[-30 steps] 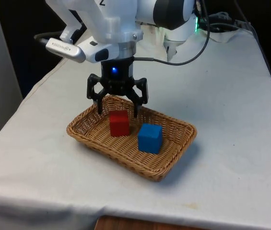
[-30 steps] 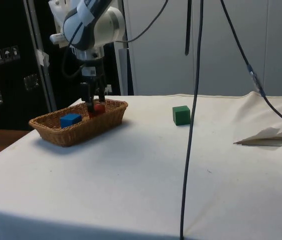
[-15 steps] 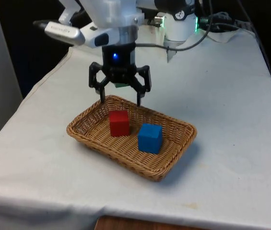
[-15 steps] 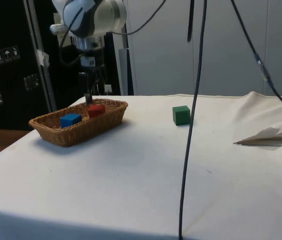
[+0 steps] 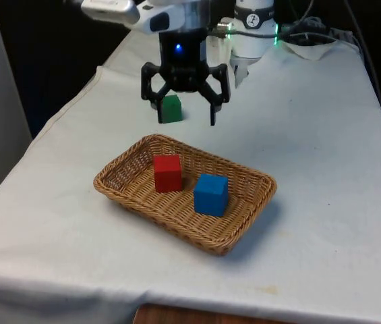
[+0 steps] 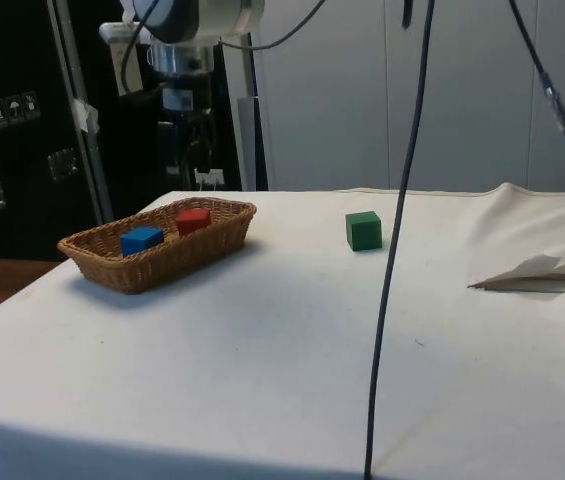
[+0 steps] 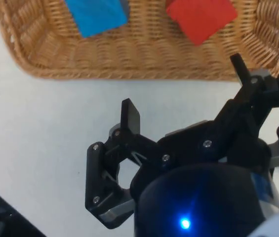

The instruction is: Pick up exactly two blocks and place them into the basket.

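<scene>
A woven basket (image 5: 244, 226) (image 6: 102, 270) (image 7: 144, 54) sits on the white cloth with a red block (image 5: 168, 173) (image 6: 194, 219) (image 7: 201, 17) and a blue block (image 5: 211, 194) (image 6: 141, 239) (image 7: 96, 15) inside it, side by side. A green block (image 5: 172, 109) (image 6: 364, 230) rests on the cloth beyond the basket, partly behind the gripper in the front view. My gripper (image 5: 185, 117) (image 6: 188, 178) (image 7: 183, 89) hangs open and empty in the air above the basket, well away from the green block.
Cables (image 5: 311, 40) and the robot base crowd the far end of the table. A crumpled fold of cloth (image 6: 542, 270) lies at the side view's right. A black cable (image 6: 392, 250) hangs in front of the side camera.
The gripper has risen out of the basket and moved a little to the right in the front view, staying open. The red and blue blocks have stayed where they were.
</scene>
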### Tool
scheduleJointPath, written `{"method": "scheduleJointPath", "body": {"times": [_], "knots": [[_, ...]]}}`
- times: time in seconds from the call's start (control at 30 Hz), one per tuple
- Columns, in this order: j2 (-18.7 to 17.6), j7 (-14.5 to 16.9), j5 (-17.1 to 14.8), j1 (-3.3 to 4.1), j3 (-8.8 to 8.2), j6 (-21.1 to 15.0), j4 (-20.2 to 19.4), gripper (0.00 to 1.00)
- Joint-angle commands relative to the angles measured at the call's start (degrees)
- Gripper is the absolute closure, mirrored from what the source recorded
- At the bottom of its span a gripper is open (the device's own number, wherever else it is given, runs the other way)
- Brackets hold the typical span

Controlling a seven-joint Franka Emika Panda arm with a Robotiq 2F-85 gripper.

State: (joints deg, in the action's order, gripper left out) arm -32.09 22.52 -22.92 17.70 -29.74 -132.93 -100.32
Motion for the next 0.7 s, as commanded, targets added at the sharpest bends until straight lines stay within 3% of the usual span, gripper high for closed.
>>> {"method": "scheduleJointPath", "body": {"times": [0.0,0.03,0.07,0.2,0.3,0.33,0.37,0.5,0.57,0.6,0.63,0.67], "knots": [[0.7,-0.6,0.4,0.80,-0.40,-1.0,-1.0,0.00],[0.0,0.0,0.0,0.00,0.00,0.0,0.0,0.00],[1.1,-0.7,0.5,1.03,-0.34,-1.1,-1.3,0.00],[3.2,-1.5,1.0,2.06,-0.11,-1.8,-3.3,0.00],[4.5,-2.1,1.3,2.58,0.17,-2.2,-4.4,0.00],[3.9,-1.4,0.8,1.83,0.57,-1.4,-3.7,0.00],[4.9,-2.2,1.4,2.69,0.29,-2.3,-4.8,0.00],[6.6,-2.8,1.8,3.44,0.80,-3.0,-6.5,0.00],[7.3,-2.9,2.0,3.55,1.15,-3.3,-7.3,0.00],[6.9,-2.4,1.7,2.92,1.49,-2.3,-6.5,0.00],[7.6,-2.9,2.2,3.55,1.32,-3.5,-7.6,0.00],[7.8,-2.9,2.3,3.61,1.49,-3.7,-7.9,0.00]]}}
